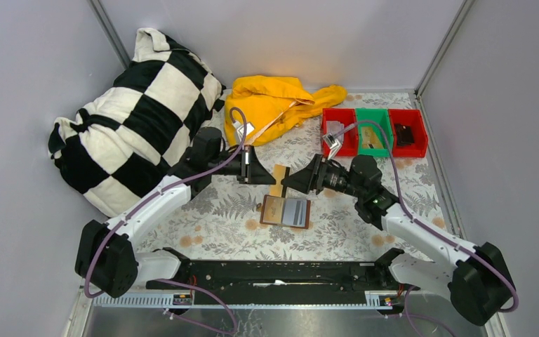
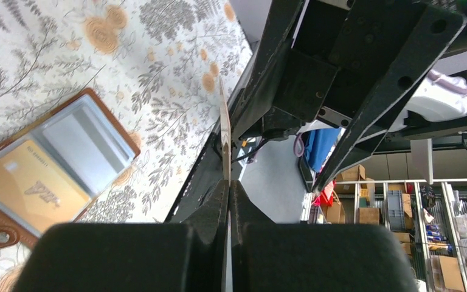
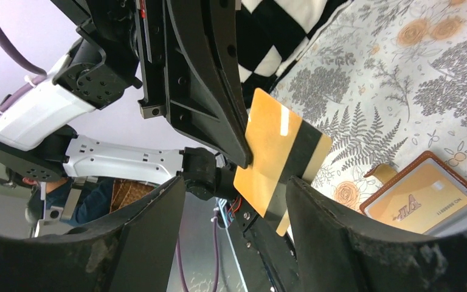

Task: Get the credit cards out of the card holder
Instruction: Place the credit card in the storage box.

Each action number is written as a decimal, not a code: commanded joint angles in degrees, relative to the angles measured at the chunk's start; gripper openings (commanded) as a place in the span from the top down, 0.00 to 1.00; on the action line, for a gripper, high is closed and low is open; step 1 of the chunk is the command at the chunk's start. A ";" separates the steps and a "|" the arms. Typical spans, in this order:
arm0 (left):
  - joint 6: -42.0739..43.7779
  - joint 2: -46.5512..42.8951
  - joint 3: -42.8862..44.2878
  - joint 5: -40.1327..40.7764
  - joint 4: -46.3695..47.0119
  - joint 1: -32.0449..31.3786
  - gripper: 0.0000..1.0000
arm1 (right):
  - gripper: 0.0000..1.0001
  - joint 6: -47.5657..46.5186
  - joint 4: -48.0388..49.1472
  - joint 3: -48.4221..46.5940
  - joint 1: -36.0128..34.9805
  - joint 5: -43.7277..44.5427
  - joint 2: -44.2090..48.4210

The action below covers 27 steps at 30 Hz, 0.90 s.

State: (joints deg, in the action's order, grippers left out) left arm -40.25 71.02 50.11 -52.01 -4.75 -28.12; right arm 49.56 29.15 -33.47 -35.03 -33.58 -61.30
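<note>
The brown card holder [image 1: 285, 211] lies open on the floral cloth, and a gold credit card [image 2: 27, 185] shows in its left pocket. It also shows in the right wrist view [image 3: 428, 159], with that card [image 3: 416, 198] in it. My left gripper [image 1: 271, 173] is shut on a second gold credit card [image 1: 278, 181] with a black stripe and holds it in the air above the holder. This card is edge-on in the left wrist view [image 2: 224, 131], clamped in the left gripper [image 2: 228, 182]. My right gripper [image 1: 289, 182] is open, its jaws on either side of the held card [image 3: 273, 155]; I see no touch.
Red [image 1: 340, 131], green [image 1: 373, 132] and red [image 1: 407, 132] bins stand at the back right. A yellow cloth [image 1: 274, 105] lies at the back middle. A black-and-white checked pillow [image 1: 133, 119] fills the back left. Grey walls close in the sides.
</note>
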 commanded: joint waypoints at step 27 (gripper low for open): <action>-9.31 -0.96 -2.65 -9.15 18.13 0.08 1.00 | 0.81 2.15 2.54 0.70 -0.40 0.79 4.40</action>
State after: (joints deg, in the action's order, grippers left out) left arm -49.60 70.43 47.79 -59.42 9.74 -28.03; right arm 51.92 29.47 -31.90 -35.11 -32.25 -58.04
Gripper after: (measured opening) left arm 0.006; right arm 0.269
